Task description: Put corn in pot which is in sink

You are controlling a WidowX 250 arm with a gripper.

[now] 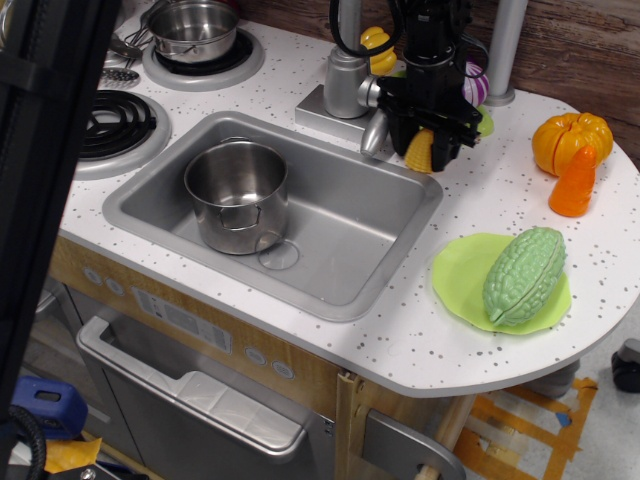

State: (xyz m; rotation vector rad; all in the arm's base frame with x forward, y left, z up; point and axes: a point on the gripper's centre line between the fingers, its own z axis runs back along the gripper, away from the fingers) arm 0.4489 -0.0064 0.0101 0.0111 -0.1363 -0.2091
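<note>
The yellow corn (421, 150) sits between the black fingers of my gripper (428, 148), on the counter just behind the sink's far right corner. The fingers press against both its sides. The shiny steel pot (236, 195) stands upright in the left part of the grey sink (350, 230), empty, well to the left of and in front of the gripper.
The grey faucet (346, 70) stands right beside the gripper on its left. A steel pan (193, 28) sits on the back burner. An orange squash (570, 137), a carrot piece (575, 184) and a green gourd (523, 275) on a green plate lie at the right.
</note>
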